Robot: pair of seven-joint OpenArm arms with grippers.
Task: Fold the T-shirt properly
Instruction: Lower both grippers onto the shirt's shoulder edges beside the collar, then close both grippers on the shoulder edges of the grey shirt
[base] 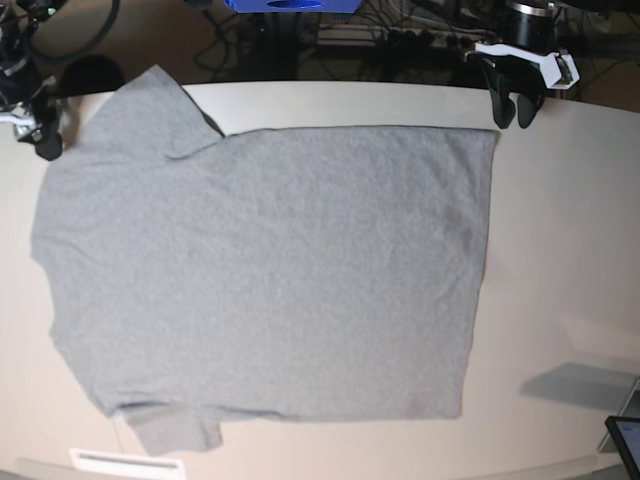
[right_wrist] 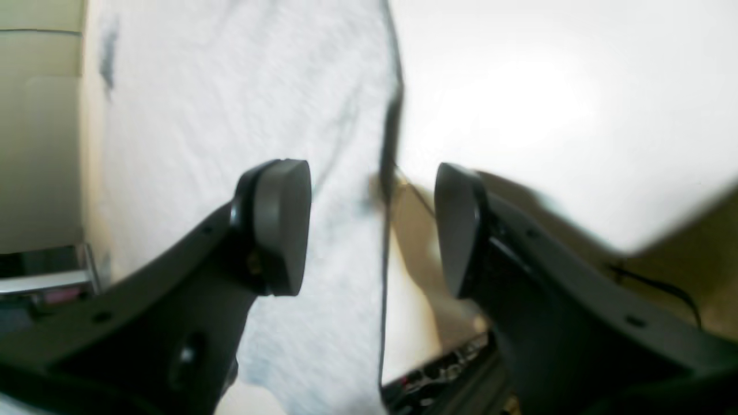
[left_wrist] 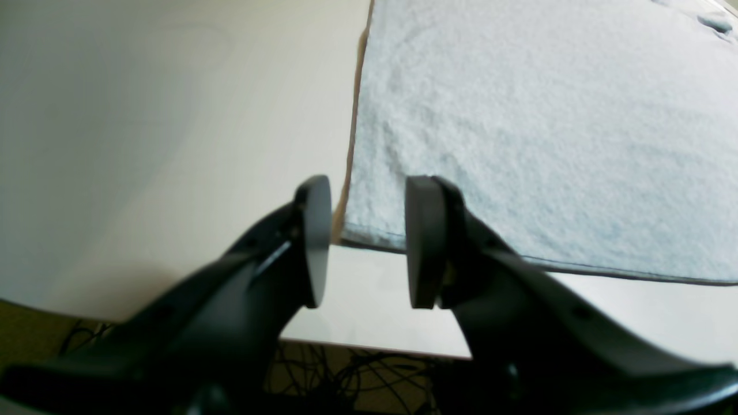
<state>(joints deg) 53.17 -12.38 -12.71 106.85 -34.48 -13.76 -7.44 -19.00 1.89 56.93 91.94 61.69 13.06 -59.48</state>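
Grey cotton fills the upper right of the left wrist view: the T-shirt [left_wrist: 519, 127] lies flat on the pale worktop [left_wrist: 173, 115], its corner just beyond the left hand [left_wrist: 368, 242]. That hand's two dark pads stand apart with nothing between them, hovering over the bare worktop at the shirt's corner. Cables show dimly below the worktop's edge; the shirt runs out of frame at right.

From the right wrist, the picture is blurred. The T-shirt [right_wrist: 219, 104] is a pale band down the left half, with a dark edge line near the middle; whether that line is a hem or a shadow is hard to tell. The right hand [right_wrist: 372, 227] is spread wide and holds nothing, one pad over the cloth, the other over the worktop [right_wrist: 548, 86].

From the base camera, the T-shirt [base: 270, 270] lies spread flat, plain side up, sleeves toward the left, hem toward the right. The left hand [base: 512, 108] points down at the shirt's top right corner. The right hand [base: 40, 140] sits at the far left edge by the upper sleeve, partly cut off and too small to read.
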